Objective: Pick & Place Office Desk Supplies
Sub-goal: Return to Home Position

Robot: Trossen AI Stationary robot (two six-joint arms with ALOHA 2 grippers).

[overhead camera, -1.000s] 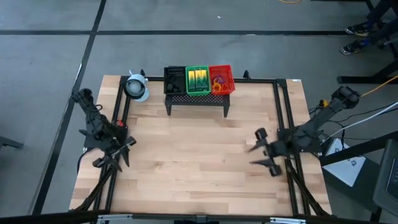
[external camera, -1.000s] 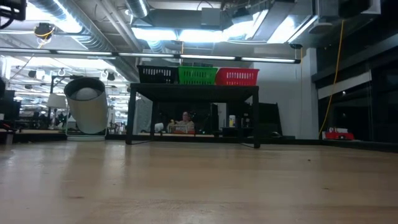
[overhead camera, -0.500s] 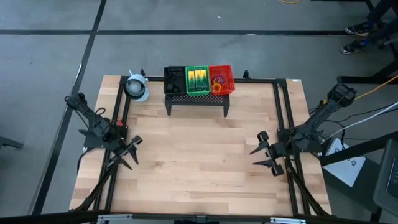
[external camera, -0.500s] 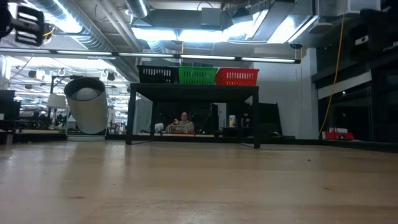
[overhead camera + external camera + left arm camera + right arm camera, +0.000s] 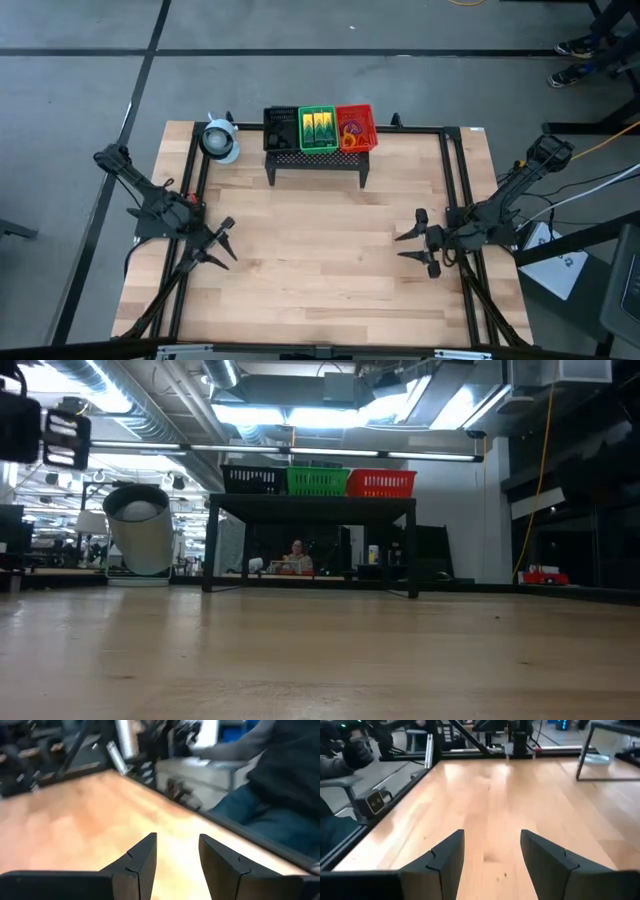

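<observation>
Three small trays sit side by side on top of the black mesh stand at the table's far edge: a black tray (image 5: 281, 127), a green tray (image 5: 318, 129) with yellow-green boxes in it, and a red tray (image 5: 357, 128) with orange and purple loops. In the low view they show as black tray (image 5: 254, 480), green tray (image 5: 318, 482) and red tray (image 5: 381, 484). My left gripper (image 5: 222, 243) hangs open over the table's left part. My right gripper (image 5: 412, 247) hangs open over the right part. Both grippers are empty, with bare wood between the fingers in each wrist view.
The mesh stand (image 5: 316, 160) rests on legs at the far edge. A round whitish roll (image 5: 219, 140) stands left of it, seen as the roll (image 5: 140, 530) in the low view. A black frame rail (image 5: 450, 190) runs along the right side. A seated person (image 5: 280, 785) shows beyond the table.
My left gripper has swung a little toward the table's middle, turning its fingers rightward. My right gripper has come down lower, staying over about the same place.
</observation>
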